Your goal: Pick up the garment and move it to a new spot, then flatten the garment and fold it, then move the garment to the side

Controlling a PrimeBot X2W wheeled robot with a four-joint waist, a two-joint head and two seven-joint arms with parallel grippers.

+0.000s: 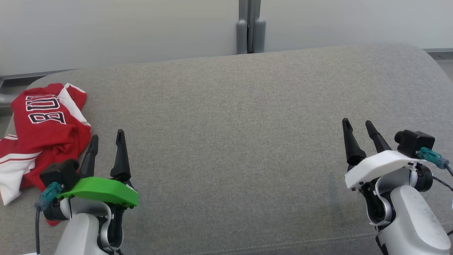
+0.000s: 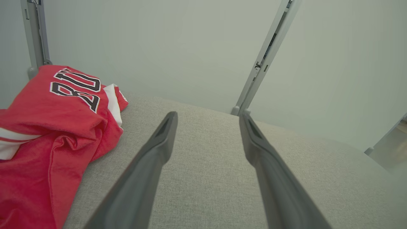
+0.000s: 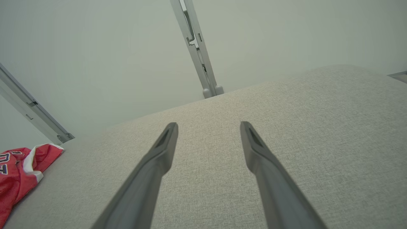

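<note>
While the shirt (image 1: 42, 134) is lying in a crumpled heap, much of it is folding under itself. Black-and-white letters are showing on the red cloth, but the word is running into a fold and cannot be read whole. Its outer edge is running off the left border of the head view. Its near corner is hiding behind the left arm's wrist camera (image 1: 58, 173) and green cover (image 1: 101, 191). In the right wrist view the lower left corner is cutting it off.

The shirt is sitting at the left end of the grey cushion (image 1: 230, 141), close to the rounded edge there. The left gripper (image 1: 107, 134) is hanging just beside it, on its right, with fingers spread apart and holding nothing. In the left wrist view, bare cushion is showing between the fingers and the cloth is lying off to their left. The right gripper (image 1: 356, 121) is hanging well apart from the shirt, toward the cushion's other end, likewise spread wide and empty.
</note>
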